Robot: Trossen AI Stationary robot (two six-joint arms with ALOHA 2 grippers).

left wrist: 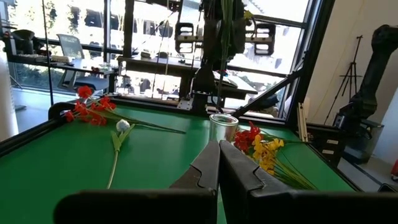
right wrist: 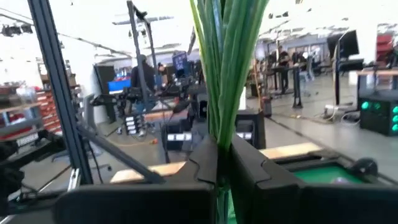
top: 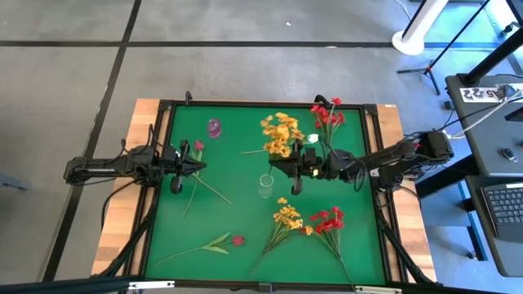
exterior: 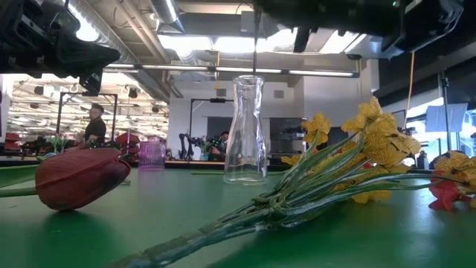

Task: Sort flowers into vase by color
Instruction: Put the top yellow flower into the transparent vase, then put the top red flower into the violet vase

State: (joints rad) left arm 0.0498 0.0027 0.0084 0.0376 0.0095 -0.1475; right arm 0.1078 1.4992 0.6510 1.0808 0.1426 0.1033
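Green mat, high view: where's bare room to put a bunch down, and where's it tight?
Free: the strip left of the pink vase, and the patch between the clear vase and the dark pink bud. Crowded: right half, around the right tool with its yellow bunch, plus red and yellow bunches.

Overhead looks down; low camera (table height) shares the clear vase (top: 265, 186).

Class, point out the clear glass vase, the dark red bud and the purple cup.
clear glass vase (exterior: 245, 134), low view, its body.
dark red bud (exterior: 80, 177), low view, its petals.
purple cup (top: 214, 127), high view, its rim.
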